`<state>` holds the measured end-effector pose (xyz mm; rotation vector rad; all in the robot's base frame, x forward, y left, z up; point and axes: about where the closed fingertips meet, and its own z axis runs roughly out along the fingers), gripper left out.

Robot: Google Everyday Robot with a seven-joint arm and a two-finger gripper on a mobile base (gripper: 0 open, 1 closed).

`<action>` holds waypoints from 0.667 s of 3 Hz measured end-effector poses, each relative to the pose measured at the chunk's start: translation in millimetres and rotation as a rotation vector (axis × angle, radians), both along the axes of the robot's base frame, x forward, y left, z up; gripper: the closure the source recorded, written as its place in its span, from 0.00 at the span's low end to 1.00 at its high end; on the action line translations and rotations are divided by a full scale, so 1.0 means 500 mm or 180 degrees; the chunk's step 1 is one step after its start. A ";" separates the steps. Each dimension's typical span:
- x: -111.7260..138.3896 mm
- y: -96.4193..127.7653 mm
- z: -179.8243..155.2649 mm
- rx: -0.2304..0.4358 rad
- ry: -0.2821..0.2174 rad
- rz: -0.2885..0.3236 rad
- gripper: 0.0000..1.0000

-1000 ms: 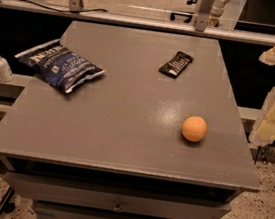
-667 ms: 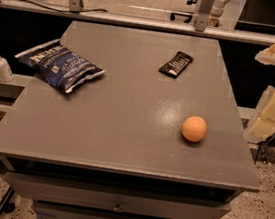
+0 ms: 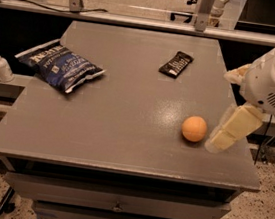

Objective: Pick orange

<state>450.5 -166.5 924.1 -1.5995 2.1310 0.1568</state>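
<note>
Worktop [image 3: 122,145] reach: gripper [image 3: 224,110] beside orange [image 3: 194,128].
Chip bag [image 3: 60,66] at the worktop's 10 o'clock and snack bar [image 3: 175,64] at 1 lie well apart from the job. Fingers [image 3: 233,126] are spread, the lower one just beside the orange at its 3 o'clock, toward the worktop's 4 o'clock corner. Centre the fruit between them before squeezing; a one-sided nudge would likely roll it.

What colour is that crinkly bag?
The chip bag is dark blue, camera view; gripper beside the orange.
</note>
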 end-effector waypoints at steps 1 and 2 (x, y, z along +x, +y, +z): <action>0.004 0.027 -0.071 0.0164 0.0106 -0.0010 0.00; 0.012 0.044 -0.130 0.0258 0.0195 -0.0026 0.00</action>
